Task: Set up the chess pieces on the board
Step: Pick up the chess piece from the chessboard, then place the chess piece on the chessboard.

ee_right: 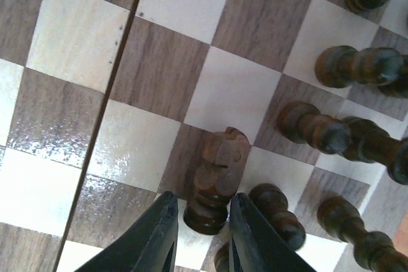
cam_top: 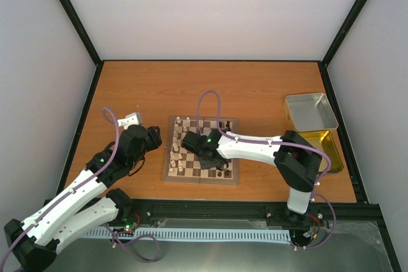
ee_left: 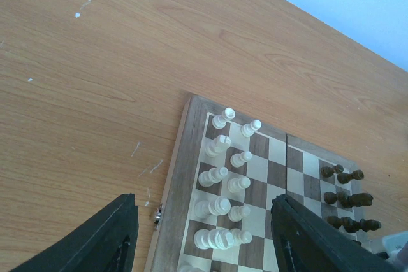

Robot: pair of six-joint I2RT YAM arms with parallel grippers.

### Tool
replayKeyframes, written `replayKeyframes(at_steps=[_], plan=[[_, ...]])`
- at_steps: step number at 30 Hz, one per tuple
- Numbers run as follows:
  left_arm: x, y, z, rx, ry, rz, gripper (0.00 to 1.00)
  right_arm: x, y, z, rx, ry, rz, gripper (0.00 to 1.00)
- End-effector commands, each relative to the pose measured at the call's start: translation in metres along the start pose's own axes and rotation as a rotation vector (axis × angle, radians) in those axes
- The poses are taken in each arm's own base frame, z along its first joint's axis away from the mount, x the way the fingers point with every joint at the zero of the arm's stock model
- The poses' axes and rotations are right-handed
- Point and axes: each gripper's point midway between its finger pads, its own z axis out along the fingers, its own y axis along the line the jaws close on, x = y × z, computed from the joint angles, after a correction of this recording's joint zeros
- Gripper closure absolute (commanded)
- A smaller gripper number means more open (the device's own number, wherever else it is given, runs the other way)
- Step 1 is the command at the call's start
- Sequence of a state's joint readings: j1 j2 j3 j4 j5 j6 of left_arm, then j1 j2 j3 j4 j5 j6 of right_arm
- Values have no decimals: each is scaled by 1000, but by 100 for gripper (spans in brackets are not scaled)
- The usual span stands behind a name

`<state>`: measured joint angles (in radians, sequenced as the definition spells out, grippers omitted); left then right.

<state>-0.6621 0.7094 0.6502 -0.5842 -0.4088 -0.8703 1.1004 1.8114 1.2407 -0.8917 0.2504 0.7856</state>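
Right claw (ee_right: 203, 200) has its two fingers low on each side of the foot of a dark brown knight (ee_right: 217, 170). They are very close to it, but I cannot tell if they squeeze it or only sit beside it.

The knight is on a brown square of the board (ee_right: 70, 36), between the seam and the other dark pieces (ee_right: 357, 68). One small dark piece is just beside it.

Left claw (ee_left: 204, 202) hangs over the bare table left of the board, beside the white pieces (ee_left: 220, 173). Its fingers are wide apart and hold nothing.

I think the step in hand is putting this knight in its place with the dark pieces. If the knight is loose, the next move is to close the fingers on it. A sideways bump could tip the knight or its neighbours.
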Motion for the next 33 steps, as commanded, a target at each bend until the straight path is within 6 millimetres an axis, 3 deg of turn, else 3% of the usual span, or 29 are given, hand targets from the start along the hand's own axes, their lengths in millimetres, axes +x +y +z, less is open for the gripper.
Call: replayKeyframes(at_steps=[1, 9, 14, 18, 22, 25, 27, 30, 33], plan=[[-8, 4, -2, -23, -28, -19, 42, -1, 10, 4, -20, -10, -16, 76], [-8, 3, -2, -20, -28, -17, 42, -4, 10, 14, 6, -15, -20, 79], [-9, 4, -4, -20, -30, -22, 42, -7, 10, 14, 3, -38, -25, 93], [-8, 1, -4, -2, -22, -30, 41, -26, 13, -8, -72, -169, -55, 95], [2, -9, 3, 35, 27, -30, 38, -51, 20, -48, -216, -399, -128, 95], [11, -31, 7, 131, 88, -14, 36, -63, 21, -82, -322, -568, -152, 93], [16, -58, 5, 259, 138, 19, 33, -60, 18, -96, -370, -645, -191, 92], [21, -106, -11, 503, 213, 82, 28, -56, 17, -119, -452, -756, -253, 93], [24, -141, -30, 675, 285, 126, 24, -51, 14, -137, -499, -841, -306, 93]])
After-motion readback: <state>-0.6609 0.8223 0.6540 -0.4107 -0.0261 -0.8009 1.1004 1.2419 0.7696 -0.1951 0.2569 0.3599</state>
